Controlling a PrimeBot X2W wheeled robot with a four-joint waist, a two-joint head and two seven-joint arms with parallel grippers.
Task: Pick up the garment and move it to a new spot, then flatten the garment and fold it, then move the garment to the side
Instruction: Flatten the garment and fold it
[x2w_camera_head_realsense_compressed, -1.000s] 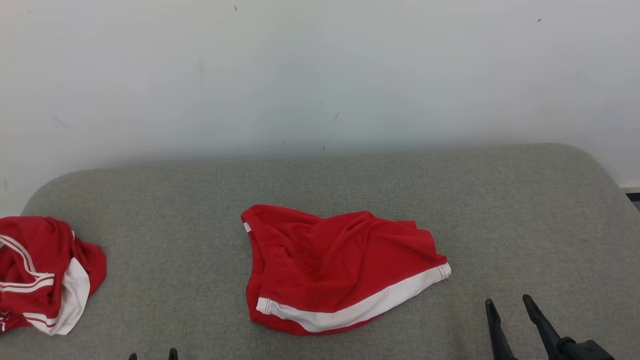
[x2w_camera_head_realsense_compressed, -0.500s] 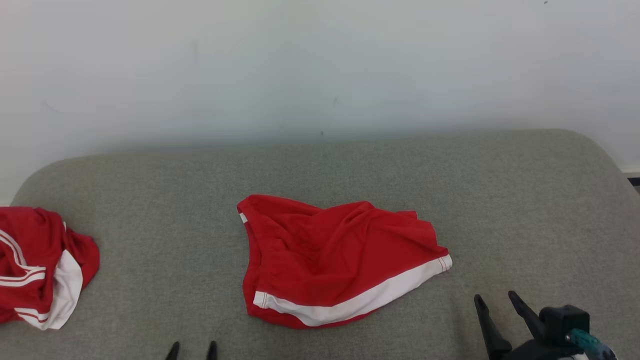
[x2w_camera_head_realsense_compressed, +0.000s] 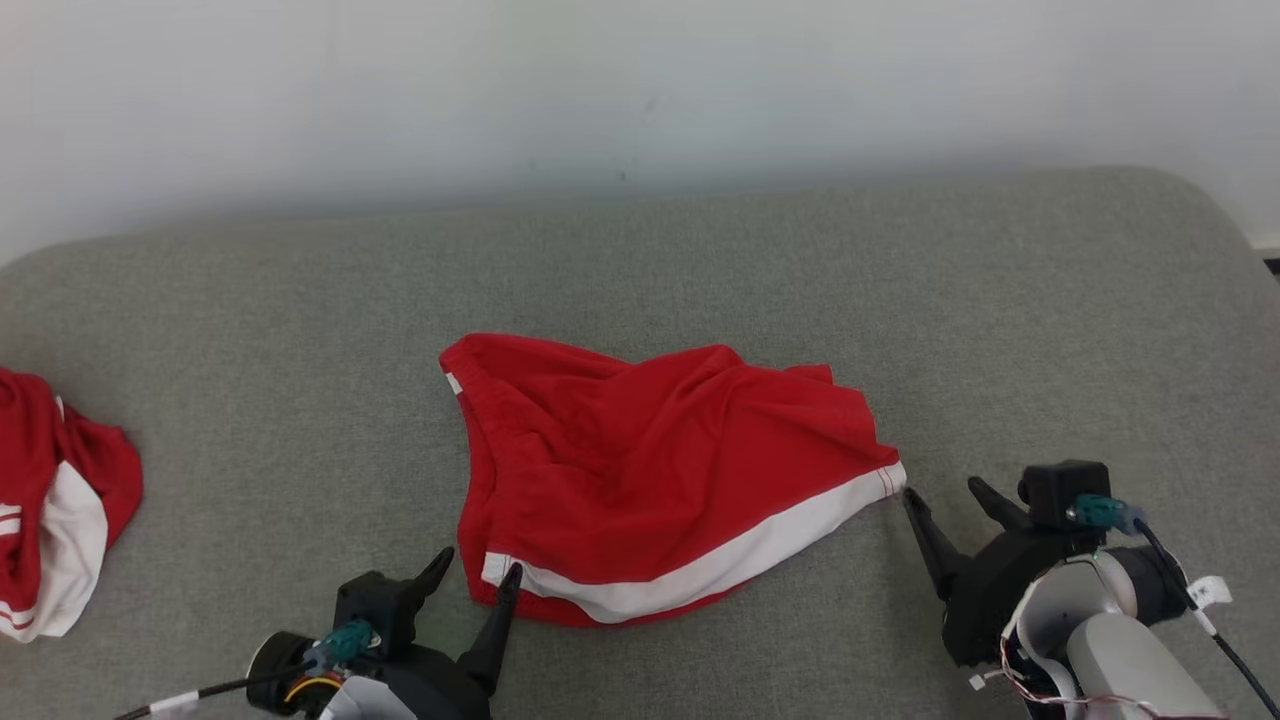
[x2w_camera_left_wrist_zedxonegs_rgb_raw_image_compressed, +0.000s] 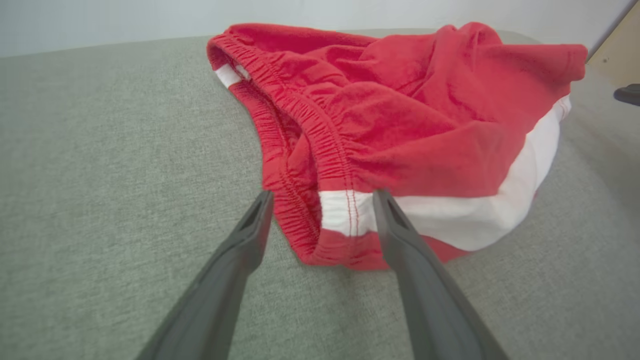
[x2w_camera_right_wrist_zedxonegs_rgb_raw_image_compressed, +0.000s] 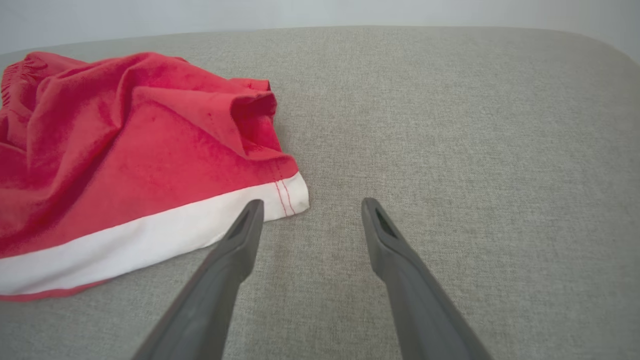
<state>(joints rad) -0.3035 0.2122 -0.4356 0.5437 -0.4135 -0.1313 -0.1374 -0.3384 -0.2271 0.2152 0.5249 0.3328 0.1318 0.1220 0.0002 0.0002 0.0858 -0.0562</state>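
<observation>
The red garment (x2w_camera_head_realsense_compressed: 660, 480) is lying crumpled near the middle of the grey cushion (x2w_camera_head_realsense_compressed: 300, 330), with its white band (x2w_camera_head_realsense_compressed: 720, 565) running along the edge nearest the robot. A second red-and-white garment (x2w_camera_head_realsense_compressed: 50, 540) is sitting well apart at the far left.

The left pincer (x2w_camera_head_realsense_compressed: 480, 561) is standing released, fingers spread wide and gripping nothing. It is straddling the near left corner, where the gathered elastic waistband (x2w_camera_left_wrist_zedxonegs_rgb_raw_image_compressed: 320, 135) is meeting the white band. One finger is resting beside the cloth. The other is lying across the band, though I cannot tell whether it is actually pressing on the fabric. The right pincer (x2w_camera_head_realsense_compressed: 941, 488) is likewise gaping and empty. Its inner finger is sitting just beside the stitched right corner (x2w_camera_right_wrist_zedxonegs_rgb_raw_image_compressed: 292, 195), and the other is hovering over bare cushion.

The cloth is looking like a thin, soft knit: light, limp and not at all fragile. It is likely going to sag and fold on itself once lifted, and to bunch if dragged across the woven upholstery. The two corners being approached seem the sensible holds. The elastic waistband is offering a thick ridge to bite on, and the double-stitched hem at the right corner is giving a firmer edge than the loose middle. Taking both layers at each corner should be keeping the garment from twisting open in the air.
</observation>
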